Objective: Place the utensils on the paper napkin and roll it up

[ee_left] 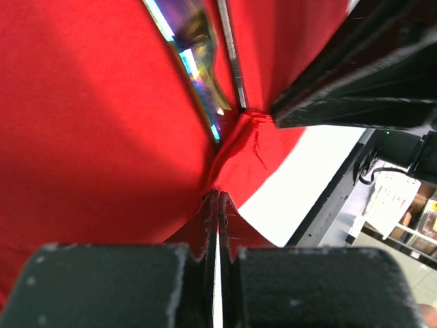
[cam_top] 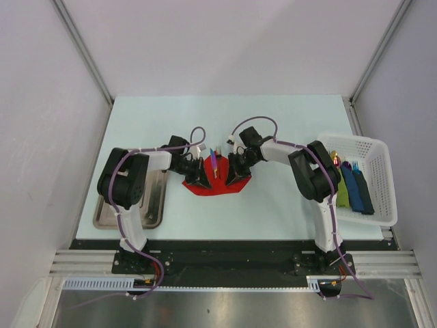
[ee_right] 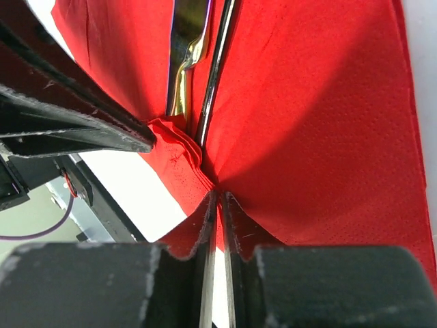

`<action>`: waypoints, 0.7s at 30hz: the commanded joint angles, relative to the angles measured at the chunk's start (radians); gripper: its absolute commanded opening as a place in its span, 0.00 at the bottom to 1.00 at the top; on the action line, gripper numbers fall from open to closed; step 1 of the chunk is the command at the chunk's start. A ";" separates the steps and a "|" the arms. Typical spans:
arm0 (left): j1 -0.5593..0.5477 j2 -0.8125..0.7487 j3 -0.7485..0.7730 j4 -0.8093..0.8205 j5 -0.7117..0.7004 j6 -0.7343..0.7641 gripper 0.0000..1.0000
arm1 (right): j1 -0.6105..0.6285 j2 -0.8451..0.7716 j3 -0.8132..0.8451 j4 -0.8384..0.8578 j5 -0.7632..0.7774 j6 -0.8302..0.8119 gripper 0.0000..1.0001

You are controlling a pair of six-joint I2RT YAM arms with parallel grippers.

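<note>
Clamped shut at 6 o'clock, my left gripper (ee_left: 218, 195) and right gripper (ee_right: 217, 195) pinch the limp, likely tear-prone paper napkin (ee_left: 89, 137) under stiff utensils (ee_left: 198, 41)

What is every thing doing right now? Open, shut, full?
Thin red paper napkin: unrolled, near edge pinched twice.
Slim dark shiny utensils: lying side by side on napkin.
Left arm's black fingers: shut on napkin.
Right arm's black fingers: shut on napkin.
White plastic basket: holding green roll, blue rolls.

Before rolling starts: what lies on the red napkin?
Slim shiny utensils along the paper napkin's middle. Left gripper and right gripper pinch its edge; raised folds hide their near ends.
</note>
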State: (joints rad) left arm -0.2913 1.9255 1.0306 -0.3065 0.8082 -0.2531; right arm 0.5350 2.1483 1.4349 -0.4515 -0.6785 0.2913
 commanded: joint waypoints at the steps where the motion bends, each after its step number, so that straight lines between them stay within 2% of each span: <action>1: 0.009 0.024 0.026 -0.031 -0.052 0.000 0.00 | -0.004 -0.051 0.019 -0.001 0.017 -0.047 0.14; 9: 0.007 0.012 0.026 -0.036 -0.073 0.005 0.00 | -0.001 -0.157 -0.079 0.025 -0.124 -0.072 0.19; 21: 0.007 0.007 0.022 -0.028 -0.073 0.008 0.00 | 0.017 -0.123 -0.062 0.050 -0.153 -0.066 0.20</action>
State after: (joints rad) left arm -0.2874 1.9377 1.0420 -0.3275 0.7944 -0.2619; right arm 0.5415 2.0346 1.3613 -0.4294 -0.8040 0.2344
